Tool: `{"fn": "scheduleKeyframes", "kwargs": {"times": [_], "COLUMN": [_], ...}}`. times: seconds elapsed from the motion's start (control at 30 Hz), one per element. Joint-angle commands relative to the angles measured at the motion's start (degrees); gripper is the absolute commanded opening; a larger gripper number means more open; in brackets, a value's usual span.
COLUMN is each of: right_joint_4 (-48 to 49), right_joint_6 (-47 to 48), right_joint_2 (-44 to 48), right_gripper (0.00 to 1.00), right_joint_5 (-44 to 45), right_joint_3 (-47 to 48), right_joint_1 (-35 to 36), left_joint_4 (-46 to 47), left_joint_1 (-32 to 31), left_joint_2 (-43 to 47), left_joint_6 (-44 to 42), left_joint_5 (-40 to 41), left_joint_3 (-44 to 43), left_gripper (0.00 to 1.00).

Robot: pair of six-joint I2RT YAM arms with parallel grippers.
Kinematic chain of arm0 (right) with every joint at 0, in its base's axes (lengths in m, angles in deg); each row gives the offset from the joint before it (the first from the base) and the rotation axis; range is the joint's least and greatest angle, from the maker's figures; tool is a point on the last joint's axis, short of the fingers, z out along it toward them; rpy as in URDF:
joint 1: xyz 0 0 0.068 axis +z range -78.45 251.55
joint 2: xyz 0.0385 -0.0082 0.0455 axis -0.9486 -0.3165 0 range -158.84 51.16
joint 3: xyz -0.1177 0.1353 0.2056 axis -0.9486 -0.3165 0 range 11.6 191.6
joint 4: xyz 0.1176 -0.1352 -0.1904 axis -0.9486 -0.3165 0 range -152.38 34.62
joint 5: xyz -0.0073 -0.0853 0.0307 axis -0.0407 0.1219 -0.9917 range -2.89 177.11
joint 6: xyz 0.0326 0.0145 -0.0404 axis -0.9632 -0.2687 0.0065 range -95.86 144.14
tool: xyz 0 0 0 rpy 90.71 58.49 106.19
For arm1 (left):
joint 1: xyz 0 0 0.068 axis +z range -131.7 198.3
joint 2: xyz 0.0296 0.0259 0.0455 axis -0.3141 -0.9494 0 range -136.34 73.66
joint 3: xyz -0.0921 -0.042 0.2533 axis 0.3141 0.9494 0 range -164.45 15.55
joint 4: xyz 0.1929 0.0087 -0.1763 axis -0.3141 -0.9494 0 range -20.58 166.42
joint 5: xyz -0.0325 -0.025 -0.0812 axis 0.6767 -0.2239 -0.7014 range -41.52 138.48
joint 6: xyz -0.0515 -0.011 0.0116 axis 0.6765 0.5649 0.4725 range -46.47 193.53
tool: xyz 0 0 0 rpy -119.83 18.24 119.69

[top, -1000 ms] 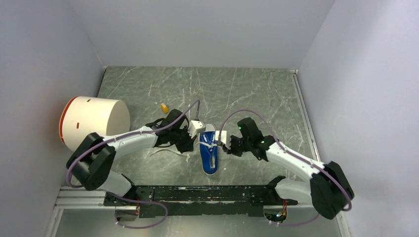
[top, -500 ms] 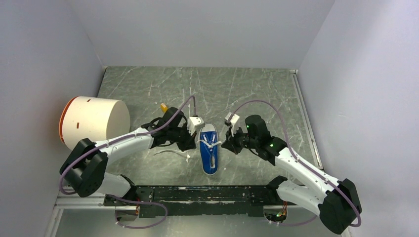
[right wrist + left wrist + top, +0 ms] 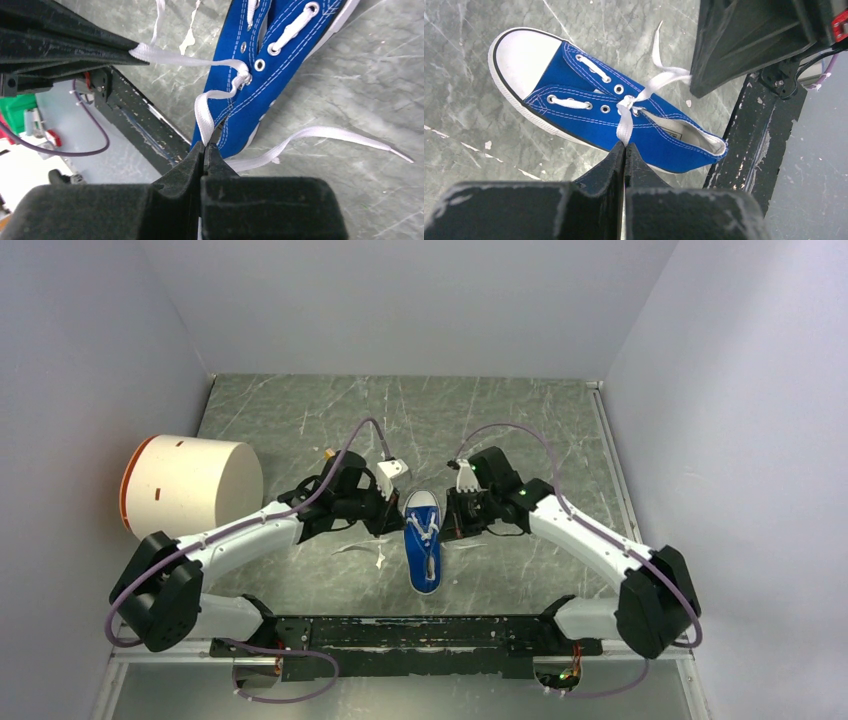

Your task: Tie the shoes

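On the grey marble table, the blue sneaker lies near the front edge, toe pointing far, between both arms. The left gripper and right gripper each pinch a white lace tight. The held lace ends vanish between the fingers.

No text, brand or number is legible, not even on the blue sneaker.
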Motion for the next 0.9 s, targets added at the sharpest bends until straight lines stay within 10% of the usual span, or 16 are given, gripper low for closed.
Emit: {"fn": "scheduleKeyframes", "kwargs": {"times": [0.0, 0.37, 0.6, 0.87], "right_joint_4": [-7.6, -16.1, -14.3, -10.5], "right_joint_6": [-3.0, -3.7, -2.6, -16.6], "right_joint_2": [-4.4, -8.0, -7.0, -6.8], "right_gripper": [0.0, 0.13, 0.56, 0.64], "right_joint_5": [-5.6, 7.4, 5.0, 11.5], "right_joint_3": [4.3, 4.7, 3.5, -2.6], "right_joint_1": [-0.1, -1.4, -4.3, -15.0], "left_joint_4": [4.0, 16.4, 15.4, 16.6], "left_joint_1": [-0.8, -1.4, -1.4, -1.4], "left_joint_2": [1.8, 3.0, 1.2, -1.1], "left_joint_6": [2.8, 9.7, 7.7, 4.8], "left_joint_5": [-0.9, -4.4, -4.5, -6.6], "left_joint_3": [-1.5, 4.7, 4.3, 3.5], "left_gripper": [0.05, 0.05, 0.05, 0.05]}}
